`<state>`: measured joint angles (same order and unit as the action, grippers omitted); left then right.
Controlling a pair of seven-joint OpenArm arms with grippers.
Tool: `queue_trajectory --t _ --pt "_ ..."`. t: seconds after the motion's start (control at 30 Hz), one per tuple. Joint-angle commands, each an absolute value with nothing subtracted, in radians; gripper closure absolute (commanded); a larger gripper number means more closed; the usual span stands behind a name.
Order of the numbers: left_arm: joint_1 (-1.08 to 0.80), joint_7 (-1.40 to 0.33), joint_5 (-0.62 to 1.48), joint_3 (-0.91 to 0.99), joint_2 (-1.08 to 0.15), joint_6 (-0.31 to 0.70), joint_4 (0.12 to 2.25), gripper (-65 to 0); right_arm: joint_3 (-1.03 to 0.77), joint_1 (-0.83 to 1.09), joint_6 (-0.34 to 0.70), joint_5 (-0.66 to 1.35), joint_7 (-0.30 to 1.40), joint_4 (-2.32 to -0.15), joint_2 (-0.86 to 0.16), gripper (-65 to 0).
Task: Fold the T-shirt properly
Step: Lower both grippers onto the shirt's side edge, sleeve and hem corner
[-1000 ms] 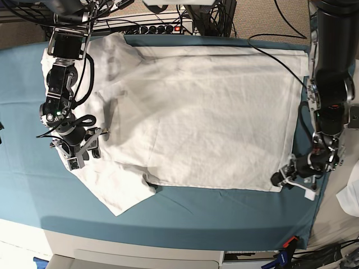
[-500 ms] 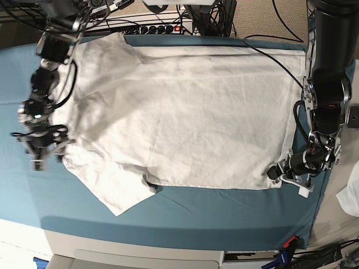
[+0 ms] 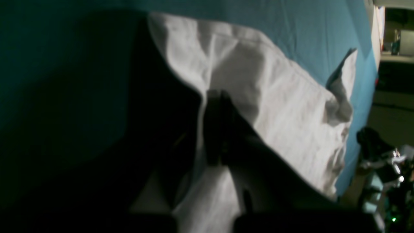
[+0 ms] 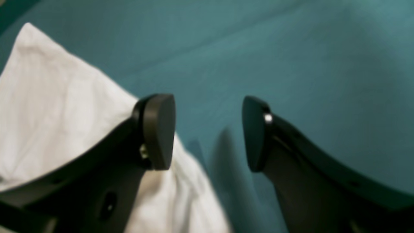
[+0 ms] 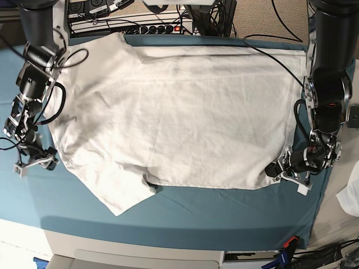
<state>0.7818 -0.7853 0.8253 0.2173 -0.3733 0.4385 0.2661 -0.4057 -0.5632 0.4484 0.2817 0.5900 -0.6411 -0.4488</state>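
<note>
The white T-shirt [image 5: 185,112] lies spread flat and wrinkled on the teal table cover [image 5: 196,216], with one sleeve [image 5: 120,193] pointing toward the front edge. My left gripper [image 5: 274,170] is at the shirt's front left corner. In the left wrist view its dark fingers [image 3: 215,106] are shut on a fold of the white T-shirt [image 3: 284,106]. My right gripper [image 5: 35,161] hovers over bare cover just right of the shirt's edge. Its fingers [image 4: 158,129] stand wide open with nothing between them, and the T-shirt [image 4: 48,106] lies beside the left finger.
A power strip [image 5: 151,28] and cables run along the table's back edge. A small white cloth [image 5: 350,196] lies off the table at the left edge. The table's front edge [image 5: 168,246] is near the sleeve.
My right gripper left the sleeve area, moved right off the shirt and opened wider. My left gripper shifted slightly right onto the shirt's corner and closed on it.
</note>
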Motion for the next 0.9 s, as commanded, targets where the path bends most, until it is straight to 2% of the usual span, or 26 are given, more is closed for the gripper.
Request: queue_trajectory --t 0.0,0.17,0.5,0.53,0.57,0.63,0.67,0.8,0.87 --pt "0.814 -0.787 0.835 0.217 -0.385 0.457 0.278 0.0 -0.407 -0.602 0.472 0.315 0.572 -0.624 -0.46 -33.1" --pt "0.815 -0.786 0.836 0.217 -0.385 0.472 0.278 0.0 -0.407 -0.612 0.505 0.347 0.583 -0.548 -0.441 -33.1" --pt "0.814 -0.786 0.85 0.217 -0.385 0.473 0.278 0.0 -0.407 -0.612 0.539 0.348 0.58 -0.544 -0.386 -32.6" --pt "0.814 -0.786 0.85 0.217 -0.385 0.473 0.278 0.0 -0.407 -0.612 0.539 0.347 0.571 -0.544 -0.386 -29.7" --pt "0.814 -0.786 0.85 0.217 -0.385 0.473 0.278 0.0 -0.407 -0.612 0.539 0.347 0.567 -0.544 -0.387 -23.8" --pt "0.814 -0.786 0.85 0.217 -0.385 0.473 0.278 0.0 -0.407 -0.612 0.539 0.348 0.566 -0.544 -0.39 -5.6" --pt "0.814 -0.787 0.85 0.217 -0.385 0.473 0.278 0.0 -0.407 -0.612 0.539 0.348 0.566 -0.544 -0.392 0.0" --pt "0.814 -0.786 0.867 0.217 -0.392 0.511 0.278 0.0 -0.407 -0.612 0.544 0.348 0.555 -0.546 -0.402 0.0" --pt "0.812 -0.79 0.899 0.219 -0.402 0.561 0.279 0.0 -0.407 -0.609 0.613 0.35 0.55 -0.556 -0.408 0.0"
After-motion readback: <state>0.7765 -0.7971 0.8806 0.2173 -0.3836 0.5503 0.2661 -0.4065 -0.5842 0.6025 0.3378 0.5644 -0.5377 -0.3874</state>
